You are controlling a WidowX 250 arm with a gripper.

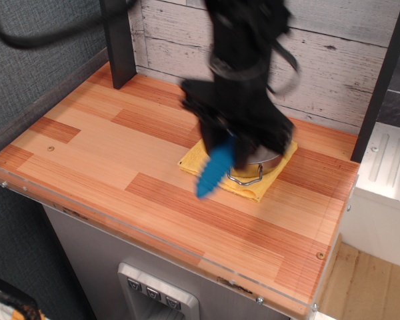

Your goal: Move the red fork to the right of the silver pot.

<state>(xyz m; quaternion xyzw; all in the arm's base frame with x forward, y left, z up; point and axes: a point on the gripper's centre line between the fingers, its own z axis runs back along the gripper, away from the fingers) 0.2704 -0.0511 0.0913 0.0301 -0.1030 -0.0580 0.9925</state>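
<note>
In the one view, the gripper [225, 143] hangs blurred over the silver pot [261, 163], covering most of it — only a strip of rim and the near wire handle show. Its fingers are clamped on the upper end of the red fork [214, 169], which is in fact bright blue. The fork slants down to the left, its tip over the near-left edge of the yellow cloth [247, 187] on the wooden table [107, 147].

tool [228, 145] clamps red fork [213, 171] | hangs over silver pot [265, 157] | pot on yellow cloth [192, 162]
</note>
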